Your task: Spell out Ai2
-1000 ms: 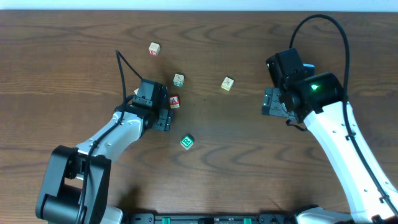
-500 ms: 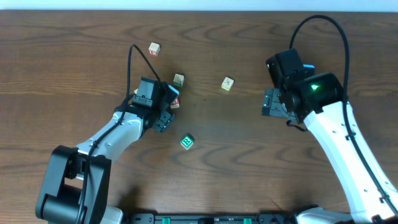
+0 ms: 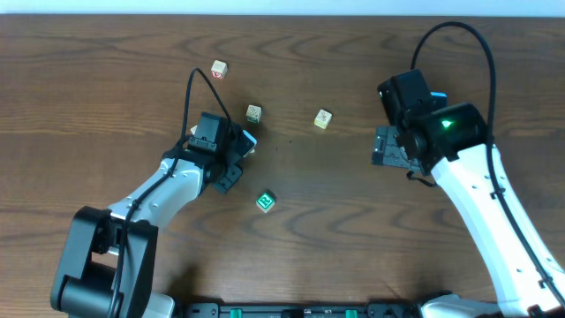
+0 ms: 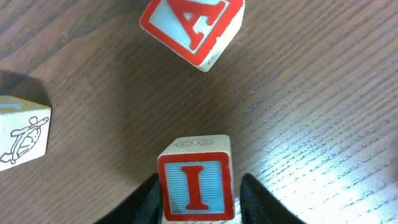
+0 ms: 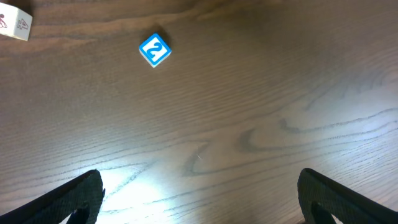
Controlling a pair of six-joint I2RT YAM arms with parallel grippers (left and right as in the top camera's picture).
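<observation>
My left gripper (image 3: 233,157) (image 4: 198,208) is shut on the I block (image 4: 196,184), a wooden cube with a red I on a blue face; its dark fingers (image 4: 144,200) flank the cube. The A block (image 4: 190,26) (image 3: 251,140) lies tilted just beyond it. From above, the gripper hides the I block. A green block (image 3: 266,200) (image 5: 153,50) rests alone on the table, below and right of the left gripper. At the right, my right gripper (image 3: 387,146) (image 5: 202,202) stands wide open over bare wood with nothing between its fingers.
A cube with a line drawing (image 4: 22,134) (image 3: 253,113) sits close to the A block. Two more loose cubes lie farther back (image 3: 219,68) and toward the middle (image 3: 323,118) (image 5: 13,25). The brown wooden table (image 3: 335,203) runs wide between the arms.
The left jaws have closed from wide open onto the I block, and the gripper has shifted slightly towards the A block. The right arm has not moved.
</observation>
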